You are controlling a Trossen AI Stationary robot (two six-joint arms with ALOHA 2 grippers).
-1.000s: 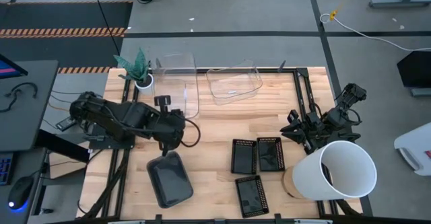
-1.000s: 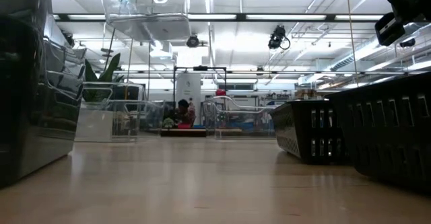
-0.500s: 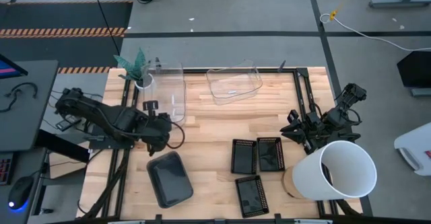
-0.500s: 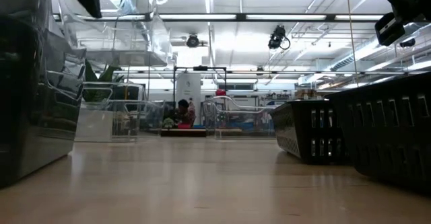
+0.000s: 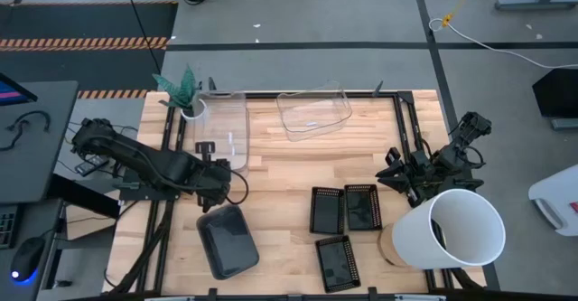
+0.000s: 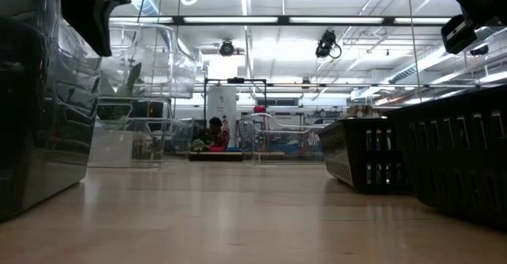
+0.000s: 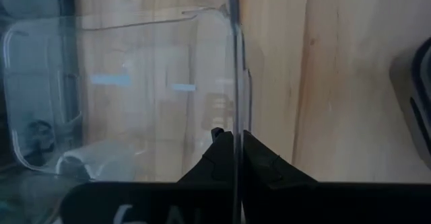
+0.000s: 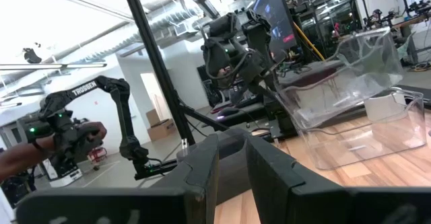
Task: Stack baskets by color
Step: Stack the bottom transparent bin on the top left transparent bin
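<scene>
My left gripper (image 5: 217, 173) is shut on a clear basket (image 5: 222, 125), which hangs tilted over the table's far left part (image 6: 150, 58). In the low view a second clear basket (image 6: 127, 141) stands on the table below it. Another clear basket (image 5: 313, 111) rests on its base at the far middle. A smoky grey basket (image 5: 228, 239) lies near the front left. Three black mesh baskets (image 5: 327, 209) (image 5: 361, 206) (image 5: 334, 261) sit at the front right. My right gripper (image 8: 232, 158) waits at the right edge, open, with nothing between its fingers. My left gripper pinches the thin edge of one side wall (image 7: 234, 116) of the clear basket, one finger (image 7: 217, 146) inside and the other outside. The fingers slant down from the table's near left. The basket reaches away from them toward the far edge, tilted and clear of the table.
A big white bucket (image 5: 456, 229) stands upright at the front right, close to my right arm (image 5: 433, 165). A small white plant pot (image 5: 191, 109) stands at the far left corner beside the held basket. Bare wood lies in the table's middle (image 5: 289, 170).
My left gripper has sunk and drawn back toward the table's left edge, still shut on the clear basket. The basket has come down with it from high above the table, has tipped, and now hangs low over the far left.
</scene>
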